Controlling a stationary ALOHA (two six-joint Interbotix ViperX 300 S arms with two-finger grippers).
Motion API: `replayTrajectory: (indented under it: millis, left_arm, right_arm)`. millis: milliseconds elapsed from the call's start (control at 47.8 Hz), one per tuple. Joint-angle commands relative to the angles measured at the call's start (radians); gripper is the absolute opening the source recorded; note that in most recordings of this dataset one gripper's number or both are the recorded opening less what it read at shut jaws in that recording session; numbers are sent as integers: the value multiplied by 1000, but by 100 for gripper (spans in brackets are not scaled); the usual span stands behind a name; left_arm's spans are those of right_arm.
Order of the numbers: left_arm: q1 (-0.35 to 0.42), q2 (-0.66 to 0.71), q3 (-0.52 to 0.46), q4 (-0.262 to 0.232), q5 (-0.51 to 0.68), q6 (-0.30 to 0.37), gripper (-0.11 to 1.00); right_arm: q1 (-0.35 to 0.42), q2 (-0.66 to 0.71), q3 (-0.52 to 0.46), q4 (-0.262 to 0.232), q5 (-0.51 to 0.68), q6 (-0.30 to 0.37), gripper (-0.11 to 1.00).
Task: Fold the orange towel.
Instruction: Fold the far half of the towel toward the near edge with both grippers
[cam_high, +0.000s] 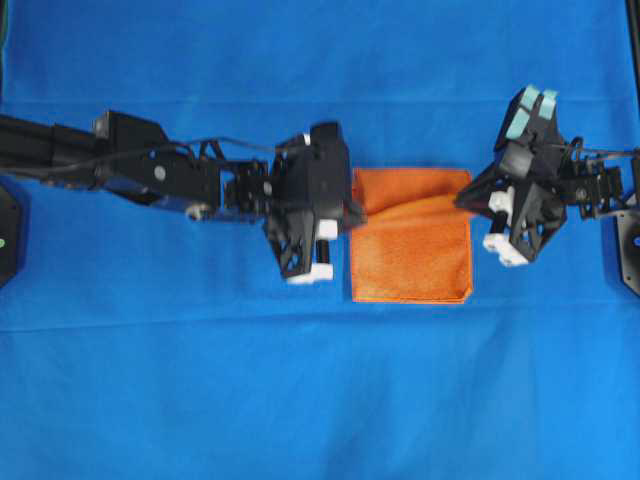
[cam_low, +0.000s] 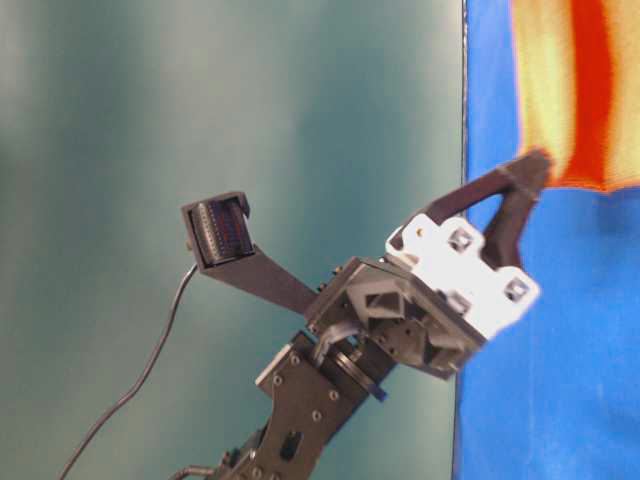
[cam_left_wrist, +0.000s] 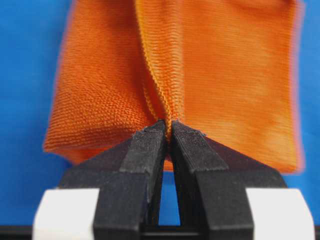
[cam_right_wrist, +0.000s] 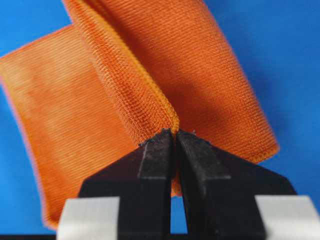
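Observation:
The orange towel (cam_high: 410, 250) lies in the middle of the blue cloth. Its far part is raised and creased between my two grippers. My left gripper (cam_high: 355, 212) is at the towel's left edge. In the left wrist view the gripper (cam_left_wrist: 168, 127) is shut on a pinched fold of the towel's hem (cam_left_wrist: 155, 65). My right gripper (cam_high: 466, 198) is at the towel's right edge. In the right wrist view the gripper (cam_right_wrist: 174, 132) is shut on a lifted corner of the towel (cam_right_wrist: 145, 100), and the layer under it (cam_right_wrist: 65, 125) lies flat. The towel also shows in the table-level view (cam_low: 575, 90).
The large blue cloth (cam_high: 300, 380) covers the whole table. The arm bases sit at the left edge (cam_high: 8, 230) and the right edge (cam_high: 628, 245). A teal wall (cam_low: 150, 100) fills the left of the table-level view.

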Motion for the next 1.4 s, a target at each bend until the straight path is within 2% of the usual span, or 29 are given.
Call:
replayTrajectory:
  millis: [0,209,439,983,1046,1151,1192,1234,1381]
  left_arm:
    - [-34,-14,-5,2,0,-2,2]
    - [-72,34,-5,2,-5,-3,2]
    - [-107,48,-11,2,-12,-5,2]
    - [-106,49,-12,2,-69,-5,2]
    - [-106,49,-12,0,-69,-5,2]
    - [-106,48,-12,2,-69,-5,4]
    - [-106,46,-12,2,-67,-5,8]
    - [-106,41,-12,2,-67,-3,18]
    - [-106,15,-9,0,-55,0,61]
  right_arm:
    - [44,15,-12,6,2,12,5]
    - [115,101,-28,12,-3,61,5]
    - [158,152,-61,14,-5,66,5]
    - [166,163,-67,14,-6,66,6]
    - [170,163,-72,14,-5,66,15]
    - [192,158,-84,11,8,63,48]
    - [198,153,-87,9,15,63,58]
    - [204,144,-92,9,26,63,65]
    - [227,87,-104,9,77,55,59]
